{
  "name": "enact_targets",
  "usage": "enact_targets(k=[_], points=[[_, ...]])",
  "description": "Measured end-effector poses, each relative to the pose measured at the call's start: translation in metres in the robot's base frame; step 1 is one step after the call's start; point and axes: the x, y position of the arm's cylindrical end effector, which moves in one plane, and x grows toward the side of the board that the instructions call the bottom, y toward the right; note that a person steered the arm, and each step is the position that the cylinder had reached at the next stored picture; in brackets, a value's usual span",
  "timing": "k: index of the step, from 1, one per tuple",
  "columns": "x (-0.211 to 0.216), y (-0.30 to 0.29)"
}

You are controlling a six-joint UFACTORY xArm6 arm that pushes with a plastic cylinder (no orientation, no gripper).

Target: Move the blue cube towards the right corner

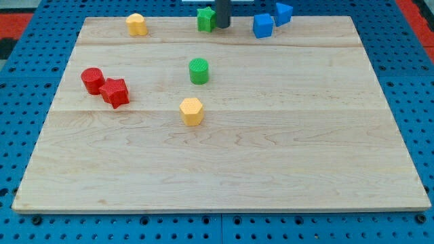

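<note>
The blue cube [263, 26] sits near the view's top edge of the wooden board [224, 169], right of centre. A second blue block [283, 13], wedge-like, lies just to its upper right. My tip [222, 26] is at the view's top, centre, a dark rod standing to the left of the blue cube with a gap between them. It is right beside a green star-like block [205, 19], touching or nearly so.
A green cylinder [199, 70] stands at centre. A yellow hexagonal block [192, 111] lies below it. A red cylinder [92, 80] and a red star [115, 92] sit together at the left. A yellow block [136, 24] is at top left. Blue pegboard surrounds the board.
</note>
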Motion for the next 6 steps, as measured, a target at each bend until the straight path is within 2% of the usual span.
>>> enact_targets(k=[2,5,6], points=[[0.014,0.096],[0.015,0.0],[0.032,0.002]])
